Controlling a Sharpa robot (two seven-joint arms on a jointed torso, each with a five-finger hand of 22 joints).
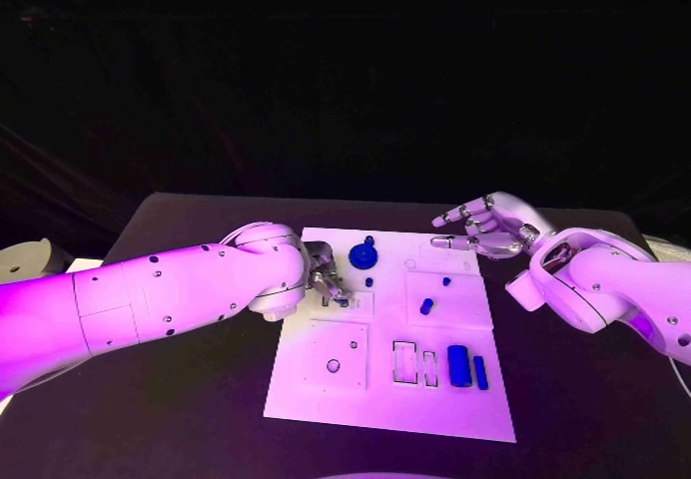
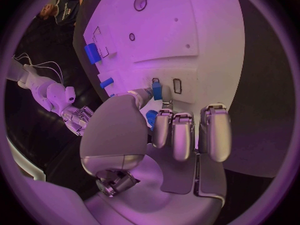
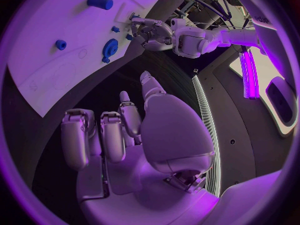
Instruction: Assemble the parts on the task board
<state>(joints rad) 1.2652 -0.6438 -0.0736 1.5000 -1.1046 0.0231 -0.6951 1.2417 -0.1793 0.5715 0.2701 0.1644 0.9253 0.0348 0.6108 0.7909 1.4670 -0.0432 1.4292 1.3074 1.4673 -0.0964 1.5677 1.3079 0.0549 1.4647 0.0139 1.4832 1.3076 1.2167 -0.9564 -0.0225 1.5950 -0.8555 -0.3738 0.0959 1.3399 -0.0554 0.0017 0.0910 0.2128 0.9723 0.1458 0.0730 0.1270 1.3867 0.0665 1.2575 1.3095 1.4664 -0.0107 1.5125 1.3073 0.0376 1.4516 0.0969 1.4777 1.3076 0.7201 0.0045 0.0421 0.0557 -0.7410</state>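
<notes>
The left hand [image 1: 326,282] hangs over the left part of the white task board [image 1: 325,384], pinching a small blue part [image 2: 157,91] in its fingertips just above the board's slots. The right hand [image 1: 487,228] hovers off the board's far right corner, fingers apart, holding nothing.

You've got two white arms, smooth rounded shells with panel seams and small dark screw dots along the left arm [image 1: 159,294] and right arm [image 1: 612,284]. Each ends in a silver hand: left hand [image 2: 156,135], right hand [image 3: 137,130]. Fingers are segmented metal with pale rounded pads [image 2: 215,132]. A mechanical joint shows at each palm base.
</notes>
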